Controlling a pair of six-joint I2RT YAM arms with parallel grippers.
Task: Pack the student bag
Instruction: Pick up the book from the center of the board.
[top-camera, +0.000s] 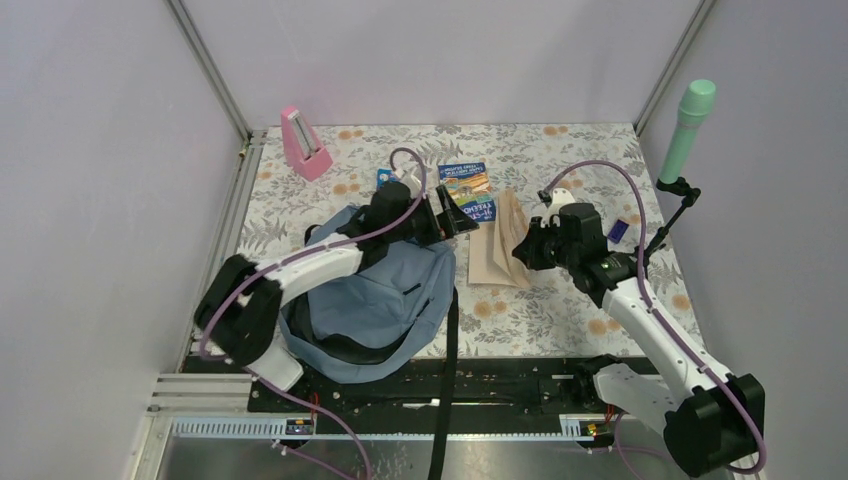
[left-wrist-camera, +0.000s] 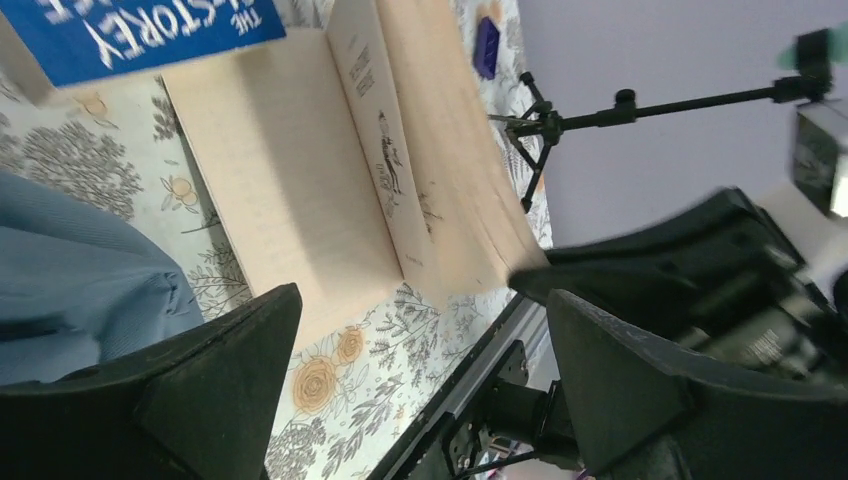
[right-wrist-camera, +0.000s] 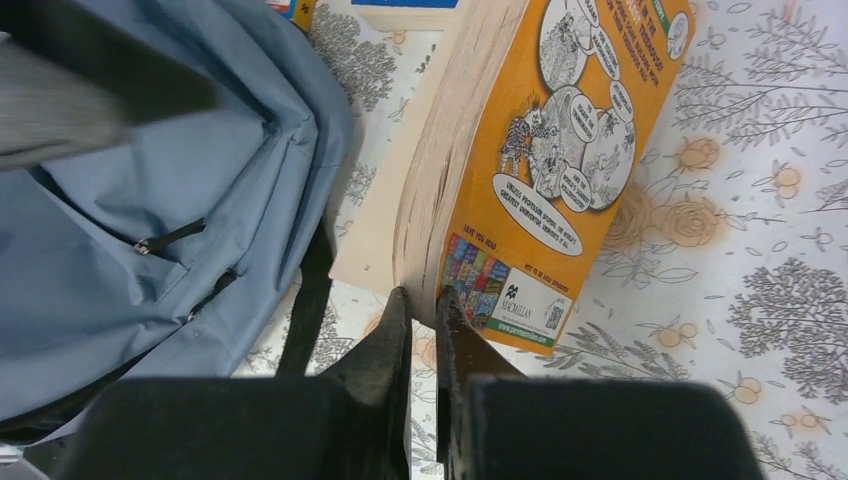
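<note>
student bag (top-camera: 370, 290): grey-blue, slumped on floral table (top-camera: 570, 310), left of centre, partly under left arm. left gripper (left-wrist-camera: 420, 310): jaws spread wide, empty, above bag's far edge near blue book (top-camera: 465, 183). right gripper (right-wrist-camera: 425, 300): fingers pressed together, apparently pinching near corner of orange paperback (right-wrist-camera: 570, 150), propped open just beside bag.

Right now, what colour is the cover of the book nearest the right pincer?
Orange, with black-and-white cartoon panels. The book shows best in the right wrist view.
</note>
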